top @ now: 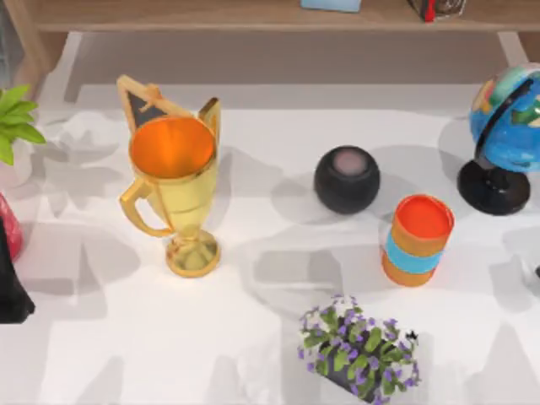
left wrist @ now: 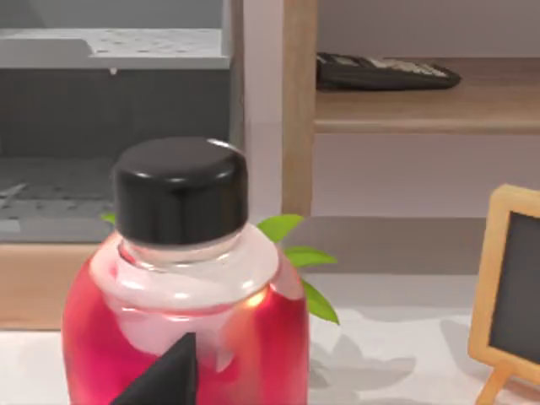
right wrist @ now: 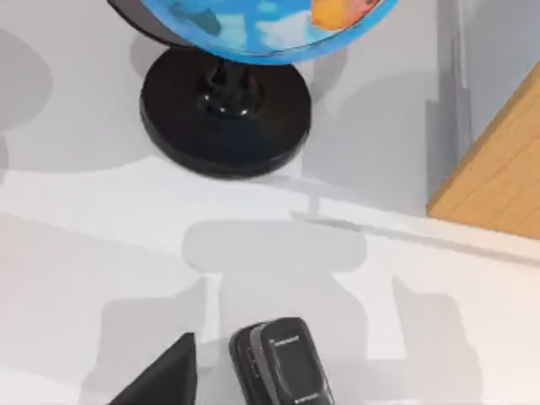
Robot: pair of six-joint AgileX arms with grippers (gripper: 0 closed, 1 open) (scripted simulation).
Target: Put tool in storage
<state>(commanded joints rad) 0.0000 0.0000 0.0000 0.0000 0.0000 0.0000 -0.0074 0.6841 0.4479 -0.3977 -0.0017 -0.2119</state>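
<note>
A white surface is spreading out under a wooden shelf unit running along the back, and it is carrying a gold trophy, a small framed chalkboard standing just behind the trophy, a round black speaker, an orange and blue striped cup, a globe at the right edge and a box of purple flowers near the front. At the left edge a leafy plant is sitting, with a red bottle wearing a black cap close in front of the left wrist camera. The left gripper is showing as a dark shape at the left edge; whether it is released or clenched I cannot tell. Beneath the right wrist camera, what seems to be a small dark handheld tool is lying on the surface near the globe's black base, with a black fingertip of the right gripper just beside it, apart from it.
</note>
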